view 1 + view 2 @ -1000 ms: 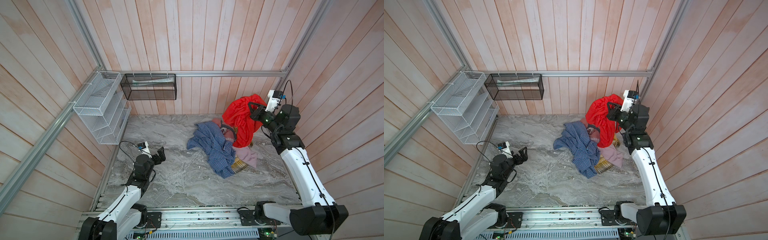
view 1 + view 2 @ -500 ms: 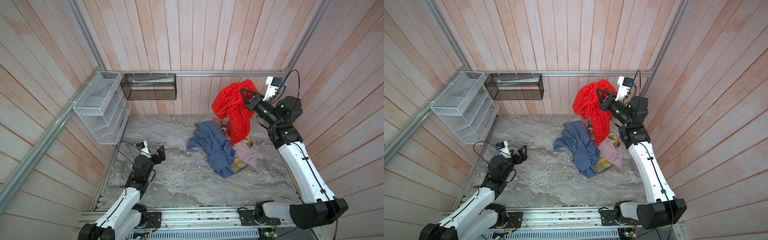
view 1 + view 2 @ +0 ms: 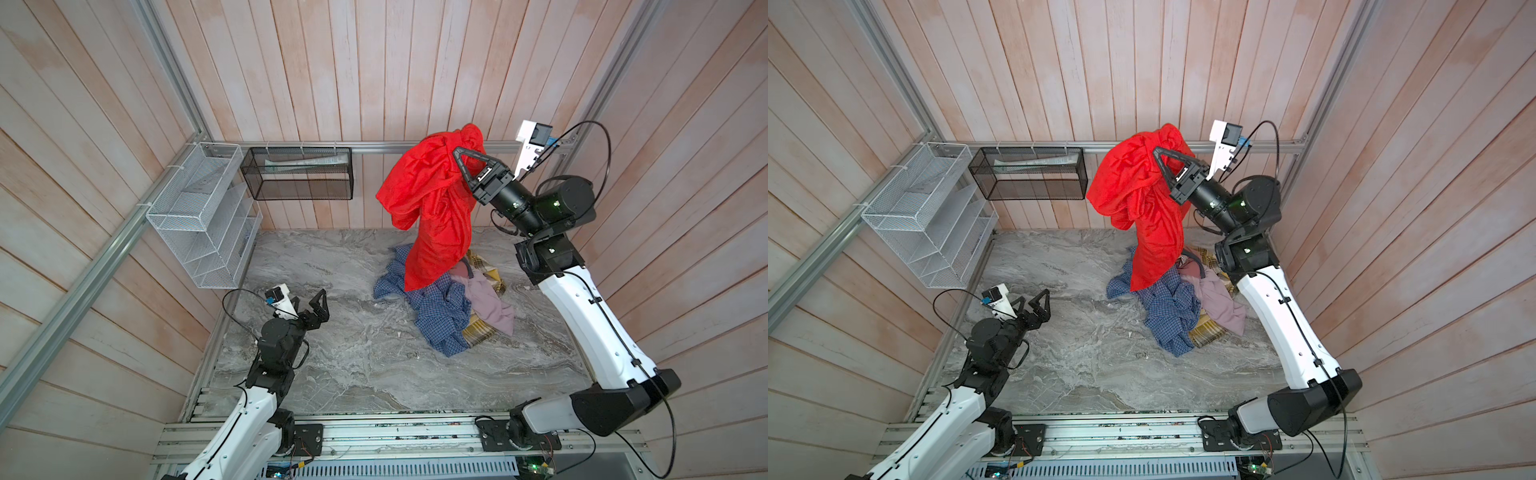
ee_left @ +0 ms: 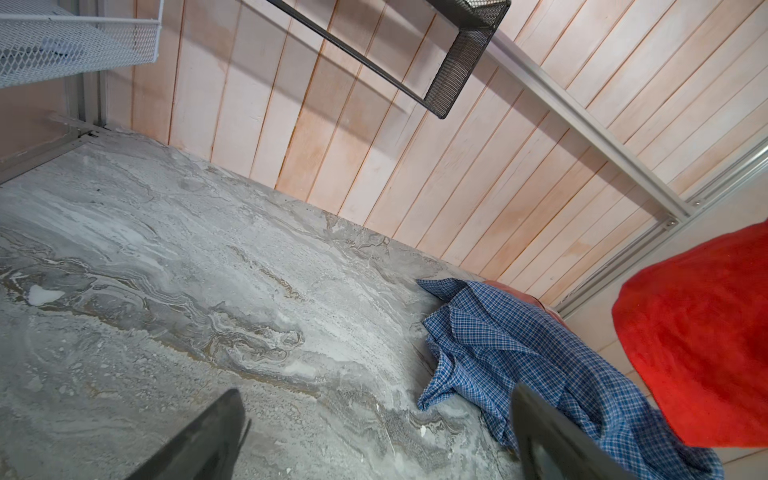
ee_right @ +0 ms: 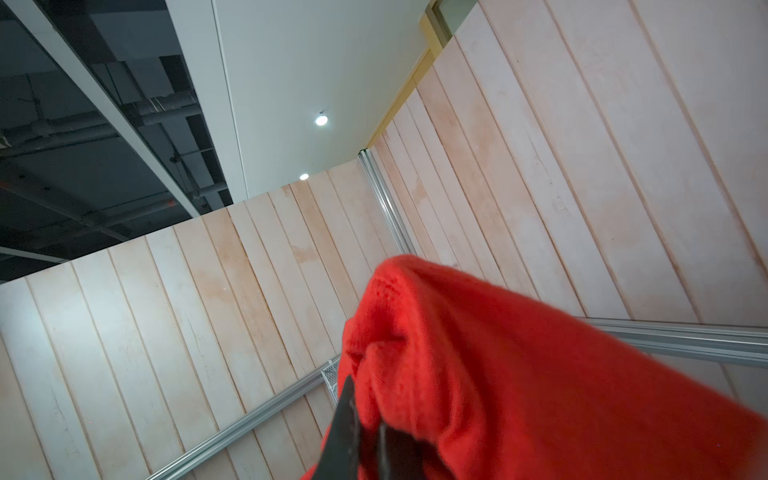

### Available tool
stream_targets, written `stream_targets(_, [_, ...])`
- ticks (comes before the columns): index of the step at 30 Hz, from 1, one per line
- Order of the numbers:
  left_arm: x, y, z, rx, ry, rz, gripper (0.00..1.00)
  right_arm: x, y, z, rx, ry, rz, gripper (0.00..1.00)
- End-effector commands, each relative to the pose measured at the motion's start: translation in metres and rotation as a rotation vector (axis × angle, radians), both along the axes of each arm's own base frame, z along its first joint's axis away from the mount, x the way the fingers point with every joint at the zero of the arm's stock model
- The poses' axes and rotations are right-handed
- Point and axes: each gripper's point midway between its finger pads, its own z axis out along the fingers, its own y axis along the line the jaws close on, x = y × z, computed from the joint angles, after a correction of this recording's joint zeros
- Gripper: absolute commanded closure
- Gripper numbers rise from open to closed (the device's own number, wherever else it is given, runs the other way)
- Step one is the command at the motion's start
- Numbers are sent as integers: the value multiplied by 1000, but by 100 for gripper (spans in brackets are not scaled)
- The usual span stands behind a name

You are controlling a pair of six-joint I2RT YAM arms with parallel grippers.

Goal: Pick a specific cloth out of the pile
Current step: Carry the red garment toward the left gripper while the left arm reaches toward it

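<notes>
The cloth (image 3: 432, 208) is being held high in the upper centre-right of both top views, pinched near its top by the tightly closed right gripper (image 3: 458, 153). A second earlier it was draped low against the pile (image 3: 449, 307); it is now being carried clearly higher and further toward frame centre. It is hanging in one long fold, with its lower tip over the blue checked shirt (image 3: 440, 316). Whether that tip is touching the shirt cannot be told. Extraction is judged nearly complete. The left gripper (image 3: 312, 305), spread wide and empty, is being kept at lower left, practically unmoved.

Items being counted:
- One cloth.
- Four pile garments: one blue checked shirt, one salmon-pink piece (image 4: 519, 296), one mauve piece (image 3: 488, 301) and one yellow plaid piece (image 3: 478, 334).
- Two wall containers: one white wire rack (image 3: 199, 220) and one black mesh basket (image 3: 299, 174).
- Two grippers.
</notes>
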Motion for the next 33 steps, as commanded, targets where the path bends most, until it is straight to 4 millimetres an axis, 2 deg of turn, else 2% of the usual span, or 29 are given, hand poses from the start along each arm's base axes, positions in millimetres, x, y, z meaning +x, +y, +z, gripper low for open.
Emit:
stream_targets(1, [-7, -1, 1, -20, -21, -8, 0, 2, 32, -5, 30, -1, 77, 100])
stream_targets(3, [-10, 7, 1, -31, -24, 38, 0, 8, 60, -26, 9, 47, 131, 100])
stream_targets(7, [-19, 33, 0, -53, -20, 178, 0, 10, 129, -86, -86, 111, 215, 100])
stream_targets(9, [-25, 40, 0, -48, -21, 210, 0, 9, 156, -112, -133, 137, 250, 100])
stream_targets(13, [-38, 65, -5, -55, 18, 345, 0, 7, 196, -159, -230, 155, 267, 100])
stream_targets(16, [-50, 85, -11, -69, 45, 458, 0, 4, 218, -191, -310, 153, 262, 100])
stream_targets(18, [-55, 91, -11, -72, 48, 491, 0, -1, 229, -210, -349, 172, 272, 100])
stream_targets(22, [-61, 94, -7, -80, 31, 505, 0, -24, 241, -264, -426, 239, 331, 100])
stream_targets(26, [-60, 91, -1, -70, 19, 481, 0, -37, 230, -323, -495, 335, 299, 100])
stream_targets(29, [-55, 82, 1, -54, 14, 430, 0, -33, 216, -370, -577, 422, 228, 100])
stream_targets(31, [-49, 72, 0, -49, 22, 377, 0, -35, 214, -399, -626, 484, 230, 100])
stream_targets(33, [-42, 62, -4, -39, 42, 322, 0, -38, 218, -420, -658, 534, 261, 100])
